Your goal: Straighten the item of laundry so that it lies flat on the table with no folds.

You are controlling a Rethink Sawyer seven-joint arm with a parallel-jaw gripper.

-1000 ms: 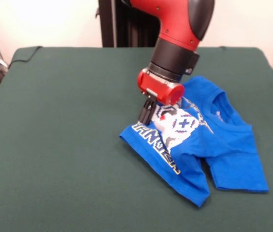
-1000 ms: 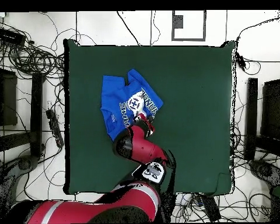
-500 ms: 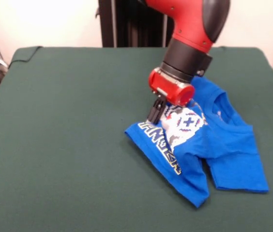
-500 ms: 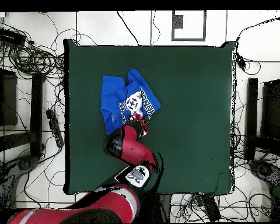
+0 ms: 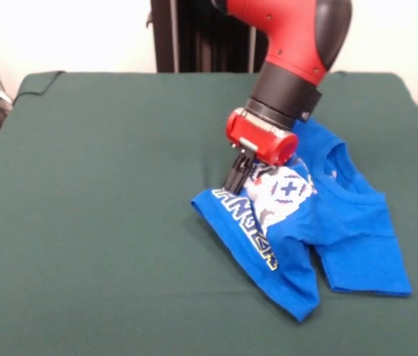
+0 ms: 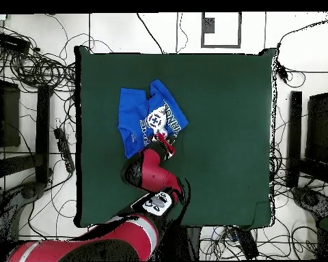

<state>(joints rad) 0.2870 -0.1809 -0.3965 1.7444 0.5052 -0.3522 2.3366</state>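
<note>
Blue T-shirt [image 5: 320,222] lies crumpled beneath fingers [image 5: 236,178] on table [image 5: 98,185].

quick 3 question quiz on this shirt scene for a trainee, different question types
1. True or false: the blue shirt lies flat with no folds.
2. Where does the gripper sit? A) at the shirt's printed edge B) over bare table far from the shirt C) out of view
3. Fill in: the table cover is dark ____.

Key: 1 false, it is bunched and folded over. 2 A. 3 green.
</note>
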